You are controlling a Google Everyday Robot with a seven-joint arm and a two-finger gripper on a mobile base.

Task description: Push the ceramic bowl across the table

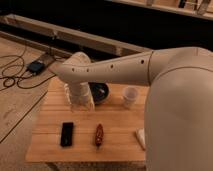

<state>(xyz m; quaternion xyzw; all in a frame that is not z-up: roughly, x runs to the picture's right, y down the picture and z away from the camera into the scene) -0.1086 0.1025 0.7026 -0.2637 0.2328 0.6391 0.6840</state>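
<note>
One push pending | ceramic bowl (101, 92) on far half of table (117, 127), near white cup (130, 96) | gripper (83, 103) raised beside bowl, opening: cannot tell | progress: likely before contact stage, travel across remains

Arm (150, 65): single, white, entering from 3 o'clock.
Shoulder casing (180, 115): broad and rounded, filling the right side.
Long link (107, 68): runs nearly level toward 9 o'clock, with a row of small dark holes along it.
Elbow (75, 67): bent, turning the wrist section (80, 92) down toward 6 o'clock.
Gripper (85, 104): at the wrist section's low end, 8 o'clock of centre, pointing downward, largely hidden by the wrist section.
</note>
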